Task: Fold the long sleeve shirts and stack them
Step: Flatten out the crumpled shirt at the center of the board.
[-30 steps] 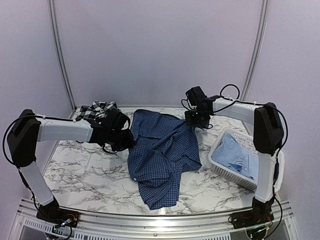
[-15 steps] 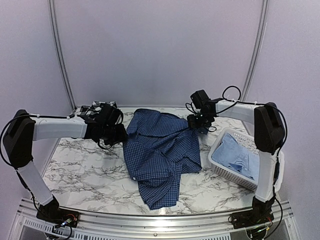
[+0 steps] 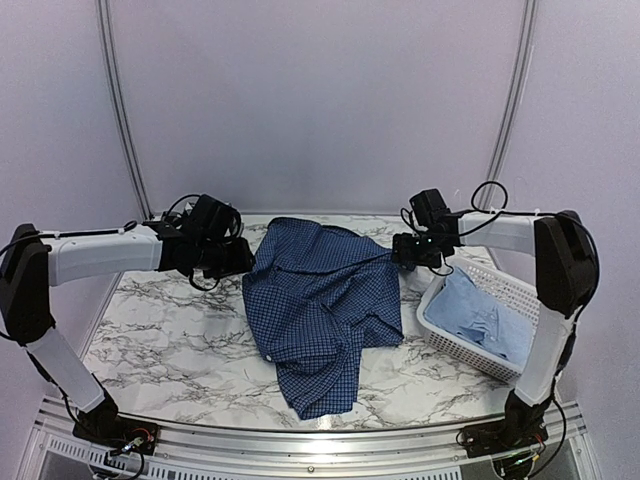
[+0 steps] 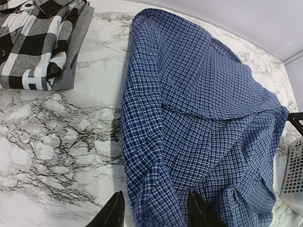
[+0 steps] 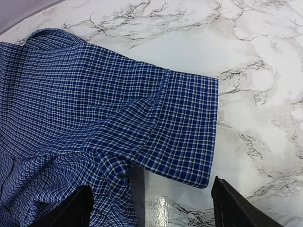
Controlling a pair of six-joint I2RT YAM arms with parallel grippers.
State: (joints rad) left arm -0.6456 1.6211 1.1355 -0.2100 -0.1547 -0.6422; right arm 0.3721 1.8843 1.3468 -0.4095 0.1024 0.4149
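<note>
Both of your arms have pulled outward since a second ago. Your left gripper (image 3: 232,258) has backed away to the left edge of the dark blue shirt (image 3: 320,305), and your right gripper (image 3: 405,250) has moved right, toward the white basket (image 3: 455,350).

The shirt's upper left side now lies spread further left on the marble table (image 3: 165,340). Its sleeve reaches out to the right, with the cuff flat on the table just below the right gripper. The lower tail near the arm bases has not shifted.

Your left wrist view shows the left gripper (image 4: 154,213) partly open over the shirt's left edge, with the cloth lying slack beneath it and not pinched. Your right wrist view shows the right gripper (image 5: 151,208) spread wide and holding nothing.

The black-and-white plaid shirt (image 4: 33,42) sits folded at the far left corner, apart from the blue one. The pale blue shirt (image 3: 480,315) rests in the basket.
</note>
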